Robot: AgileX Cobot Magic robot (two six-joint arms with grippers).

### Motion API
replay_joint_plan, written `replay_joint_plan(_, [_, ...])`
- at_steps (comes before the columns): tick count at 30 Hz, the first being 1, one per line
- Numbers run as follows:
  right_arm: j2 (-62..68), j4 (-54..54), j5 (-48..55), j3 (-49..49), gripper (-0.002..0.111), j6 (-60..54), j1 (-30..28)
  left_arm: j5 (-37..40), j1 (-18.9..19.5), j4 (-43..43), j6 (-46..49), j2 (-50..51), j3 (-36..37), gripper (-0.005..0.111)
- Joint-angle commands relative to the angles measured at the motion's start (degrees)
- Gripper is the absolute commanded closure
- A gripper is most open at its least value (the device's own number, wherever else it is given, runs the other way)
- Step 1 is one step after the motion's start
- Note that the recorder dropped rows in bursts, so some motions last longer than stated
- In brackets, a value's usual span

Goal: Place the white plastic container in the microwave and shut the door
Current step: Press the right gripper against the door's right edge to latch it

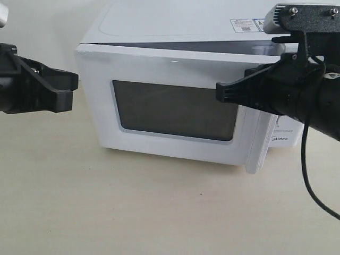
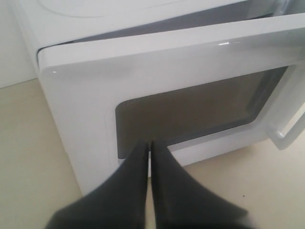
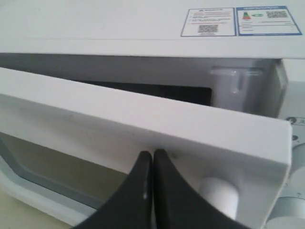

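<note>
The white microwave (image 1: 175, 26) stands on the table with its door (image 1: 159, 69) a little ajar, a narrow gap showing along the top. My right gripper (image 1: 220, 92) is shut with nothing in it. Its tips (image 3: 152, 152) rest against the door's front face (image 3: 119, 109), next to the white bar handle (image 3: 219, 193). My left gripper (image 1: 71, 90) is also shut and empty. It hovers just off the microwave's left front corner, facing the dark window (image 2: 190, 109). The white plastic container is hidden or out of view.
Beige tabletop (image 1: 159, 212) spreads in front of the microwave. Stickers (image 1: 247, 24) lie on the microwave's top at the right. A black cable (image 1: 308, 175) hangs below my right arm.
</note>
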Motion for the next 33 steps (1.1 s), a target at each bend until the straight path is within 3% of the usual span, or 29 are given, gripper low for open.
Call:
replay_joint_plan(1, [0.0, 0.2, 1.3, -0.3, 0.109, -1.0, -2.8, 0.4, -0.2, -0.1, 0.1, 0.1, 0.2, 0.102])
replay_joint_plan(21, [0.6, 0.2, 3.6, -4.8, 0.109, -3.8, -3.0, 1.7, -0.2, -0.1, 0.1, 0.1, 0.2, 0.102])
replay_joint_plan(33, [7.0, 0.3, -0.2, -4.8, 0.109, -3.8, -3.0, 1.7, -0.2, -0.1, 0.1, 0.1, 0.2, 0.102])
